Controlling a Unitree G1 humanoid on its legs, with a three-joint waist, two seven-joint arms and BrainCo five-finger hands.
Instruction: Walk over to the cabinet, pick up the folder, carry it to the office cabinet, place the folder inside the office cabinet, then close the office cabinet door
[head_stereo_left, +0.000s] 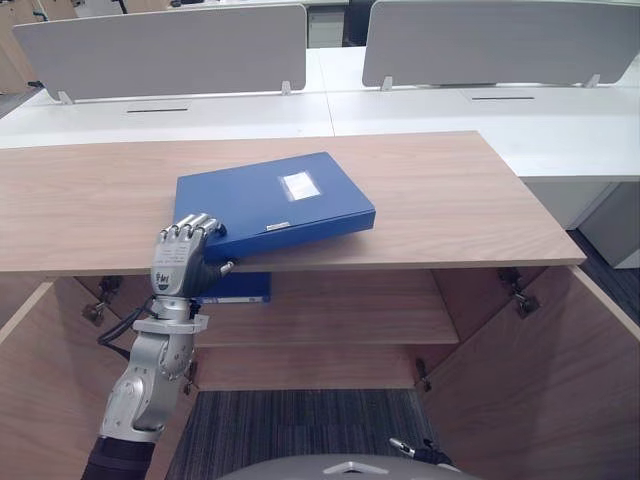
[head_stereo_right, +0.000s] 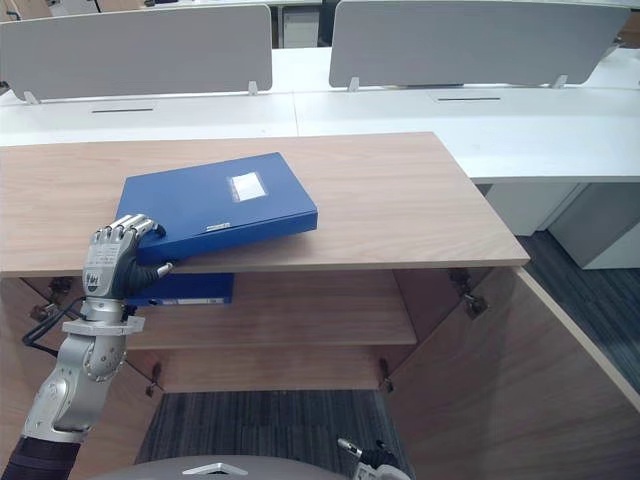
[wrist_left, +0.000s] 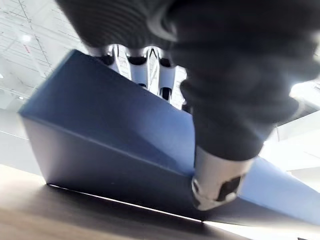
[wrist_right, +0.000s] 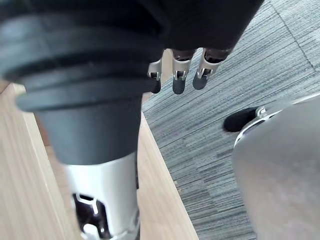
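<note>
Two long white desks stand side by side across the upper part of the frame, the left desk (head_stereo_left: 200, 122) and the right desk (head_stereo_left: 520, 130) meeting at a seam just right of centre. Each carries an upright pale grey divider panel along its far edge: one panel (head_stereo_left: 160, 50) at upper left, the other (head_stereo_left: 500, 40) at upper right, both held in small white feet (head_stereo_left: 286, 88). A thin dark slot (head_stereo_left: 157, 110) is cut into each desk top, just in front of its panel. Grey striped carpet (head_stereo_left: 300, 425) covers the floor at bottom centre, and darker carpet (head_stereo_left: 612, 272) shows at the right edge. A flat blue item (head_stereo_left: 245, 288) lies in shadow left of centre.
</note>
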